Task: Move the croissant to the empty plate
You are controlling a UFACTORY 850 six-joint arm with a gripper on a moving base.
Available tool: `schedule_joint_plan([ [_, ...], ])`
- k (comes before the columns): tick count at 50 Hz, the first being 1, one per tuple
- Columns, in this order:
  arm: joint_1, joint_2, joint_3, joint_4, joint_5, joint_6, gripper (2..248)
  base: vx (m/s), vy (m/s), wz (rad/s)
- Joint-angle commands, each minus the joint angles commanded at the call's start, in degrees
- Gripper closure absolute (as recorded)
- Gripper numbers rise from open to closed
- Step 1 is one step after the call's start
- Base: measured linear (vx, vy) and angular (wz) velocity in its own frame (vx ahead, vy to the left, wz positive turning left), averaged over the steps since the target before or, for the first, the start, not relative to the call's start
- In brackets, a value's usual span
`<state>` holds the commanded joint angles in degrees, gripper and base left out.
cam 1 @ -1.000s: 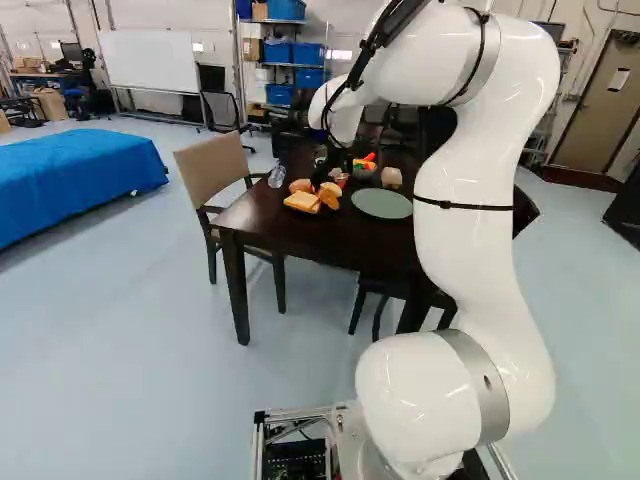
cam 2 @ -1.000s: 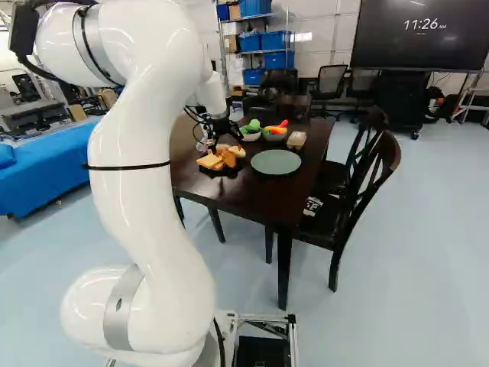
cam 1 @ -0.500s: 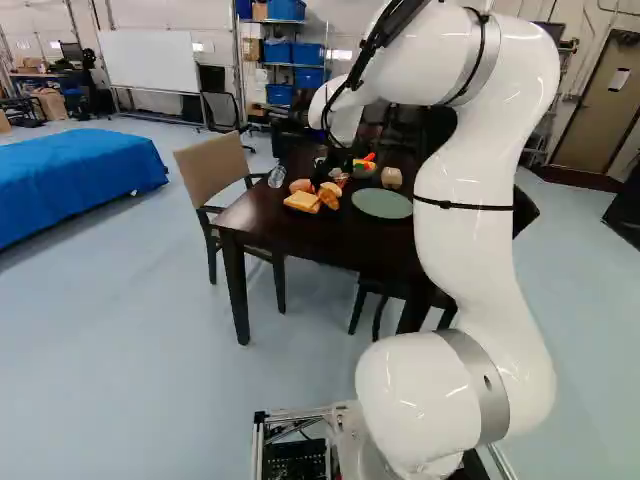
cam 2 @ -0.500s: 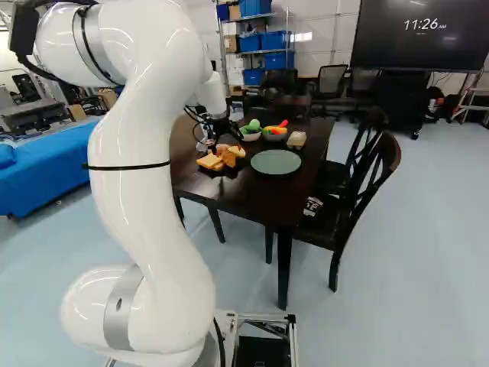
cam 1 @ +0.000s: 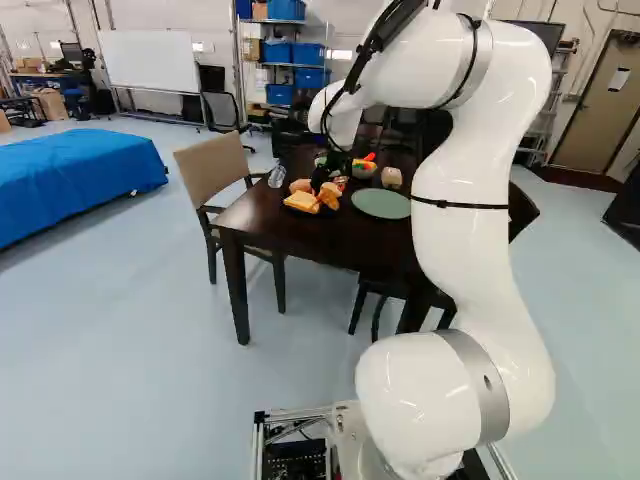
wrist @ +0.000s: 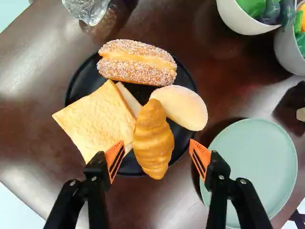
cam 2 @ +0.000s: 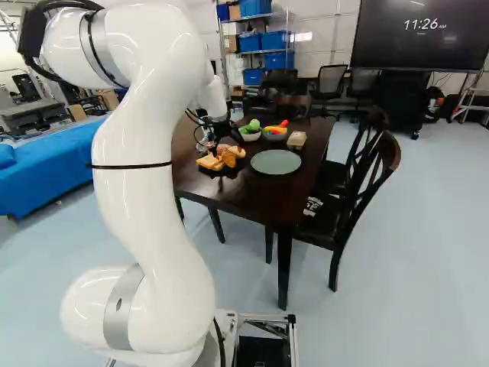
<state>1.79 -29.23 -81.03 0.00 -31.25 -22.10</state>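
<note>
Item: croissant (wrist: 153, 143), one, on the black plate (wrist: 83, 78). Position: centred between my jaws' tips as the wrist view shows; long axis across their closing line. Jaws: mine, open, empty.

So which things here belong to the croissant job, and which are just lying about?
Part of the job:
- croissant
- black plate under it, the starting place
- empty green plate, the target
- open gripper

Just lying about:
- sliced bread
- sugared roll
- pale bun
- clear glass item
- two filled bowls
</note>
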Motion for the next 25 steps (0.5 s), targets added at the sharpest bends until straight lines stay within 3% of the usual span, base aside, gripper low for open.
schedule_joint_plan([
  [25,0.0,0.0,0.0,0.0,0.0,0.0,57,0.0,0.0,0.0],
])
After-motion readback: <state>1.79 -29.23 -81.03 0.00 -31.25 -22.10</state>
